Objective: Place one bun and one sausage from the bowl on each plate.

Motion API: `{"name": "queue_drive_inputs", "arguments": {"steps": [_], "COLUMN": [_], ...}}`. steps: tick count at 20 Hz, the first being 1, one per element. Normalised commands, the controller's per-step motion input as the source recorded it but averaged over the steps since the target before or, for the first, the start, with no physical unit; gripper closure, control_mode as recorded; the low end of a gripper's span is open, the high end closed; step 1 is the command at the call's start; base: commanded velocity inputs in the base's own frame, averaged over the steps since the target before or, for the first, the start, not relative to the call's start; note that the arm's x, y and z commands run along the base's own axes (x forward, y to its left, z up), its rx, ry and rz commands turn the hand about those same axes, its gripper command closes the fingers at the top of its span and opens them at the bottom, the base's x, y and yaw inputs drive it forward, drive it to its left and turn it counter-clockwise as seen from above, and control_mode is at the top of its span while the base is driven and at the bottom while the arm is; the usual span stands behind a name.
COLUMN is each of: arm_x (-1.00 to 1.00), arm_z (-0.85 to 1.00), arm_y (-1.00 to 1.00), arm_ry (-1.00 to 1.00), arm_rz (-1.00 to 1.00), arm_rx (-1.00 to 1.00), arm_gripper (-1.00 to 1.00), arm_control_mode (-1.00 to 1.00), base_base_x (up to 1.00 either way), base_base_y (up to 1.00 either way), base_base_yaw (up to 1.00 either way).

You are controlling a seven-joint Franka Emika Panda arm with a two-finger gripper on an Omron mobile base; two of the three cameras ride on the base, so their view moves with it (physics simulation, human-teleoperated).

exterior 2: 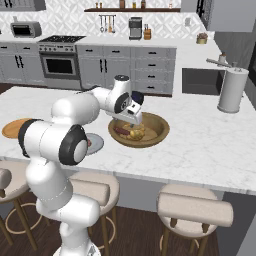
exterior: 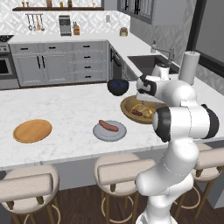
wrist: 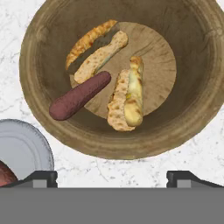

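Hovering gripper point(wrist: 112, 177), jaws wide and empty, over bowl point(wrist: 192, 113); nearest bun point(wrist: 127, 101) lies dead ahead, its long axis crosswise to jaw line

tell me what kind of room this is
A home kitchen, rendered: an oven range along the back wall, a sink set in the counter, and bar stools along a marble island.

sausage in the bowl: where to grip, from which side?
Grip the sausage mid-length, from above, jaws across its narrow width. It lies flat on the bowl slope, clear of both buns along most of its length. The open gripper likely needs rotating to straddle it.
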Motion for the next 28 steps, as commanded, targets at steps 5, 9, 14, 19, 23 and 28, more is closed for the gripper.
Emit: {"name": "queue_drive_inputs", "arguments": {"steps": [5, 9, 14, 19, 23, 28], "arm_x": [0.27, 0.33, 0.36, 0.28, 0.00, 0.00], "arm_z": [-0.64, -0.24, -0.03, -0.20, -0.32, -0.32], "arm_y": [-0.60, 0.02, 0.00, 0.00, 0.00, 0.00], "arm_ry": [0.05, 0.00, 0.04, 0.05, 0.04, 0.01], "arm_rz": [-0.11, -0.01, 0.00, 0.00, 0.00, 0.00], "arm_rx": [-0.03, 0.00, 0.01, 0.00, 0.00, 0.00], "arm_gripper": [-1.00, -1.00, -1.00, -1.00, -1.00, -1.00], "arm_control_mode": [-1.00, -1.00, -1.00, -1.00, -1.00, -1.00], "base_base_x": [0.00, 0.00, 0.00, 0.00, 0.00, 0.00], "base_base_y": [0.00, 0.00, 0.00, 0.00, 0.00, 0.00], "base_base_yaw": [0.00, 0.00, 0.00, 0.00, 0.00, 0.00]}}
